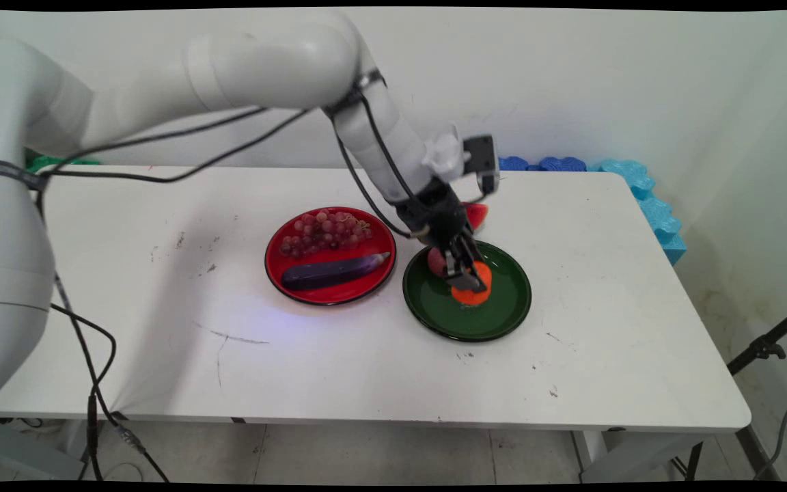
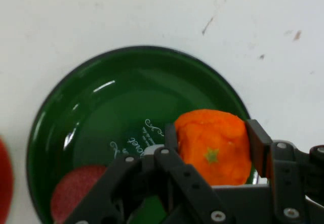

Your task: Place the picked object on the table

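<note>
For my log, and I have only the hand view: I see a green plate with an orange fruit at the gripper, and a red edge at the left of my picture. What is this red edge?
Observer: It is a red wedge, lying close behind the green plate.
Operator: Is there another plate with something in it?
Observer: Yes, a red plate with a bunch of reddish grapes at its far side and a dark purple eggplant at its near side.
Operator: Is there anything past the green plate?
Observer: That red wedge, like a watermelon slice, lies on the table just behind it, partly hidden by the gripper.
</note>
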Controlling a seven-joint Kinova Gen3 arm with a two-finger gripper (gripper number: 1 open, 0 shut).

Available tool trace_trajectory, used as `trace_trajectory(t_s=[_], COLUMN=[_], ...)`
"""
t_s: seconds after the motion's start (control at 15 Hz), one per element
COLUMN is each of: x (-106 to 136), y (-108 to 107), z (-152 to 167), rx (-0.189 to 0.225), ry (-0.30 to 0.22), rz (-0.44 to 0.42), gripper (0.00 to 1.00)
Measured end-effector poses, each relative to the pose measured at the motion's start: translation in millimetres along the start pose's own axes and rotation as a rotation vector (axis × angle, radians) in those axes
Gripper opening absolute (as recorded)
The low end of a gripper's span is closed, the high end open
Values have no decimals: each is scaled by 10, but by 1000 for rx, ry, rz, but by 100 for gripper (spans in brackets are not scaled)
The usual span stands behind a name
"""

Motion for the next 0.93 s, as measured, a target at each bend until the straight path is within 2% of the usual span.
trace_trajectory(t_s=[0.27,0.53,0.93], x=[-78,-344,-936], y=[150,353,593], z=[-534,-929,-1101], rx=[27,34,37], ry=[56,83,81], rz=[-20,-14,-4], gripper=[0,0,0])
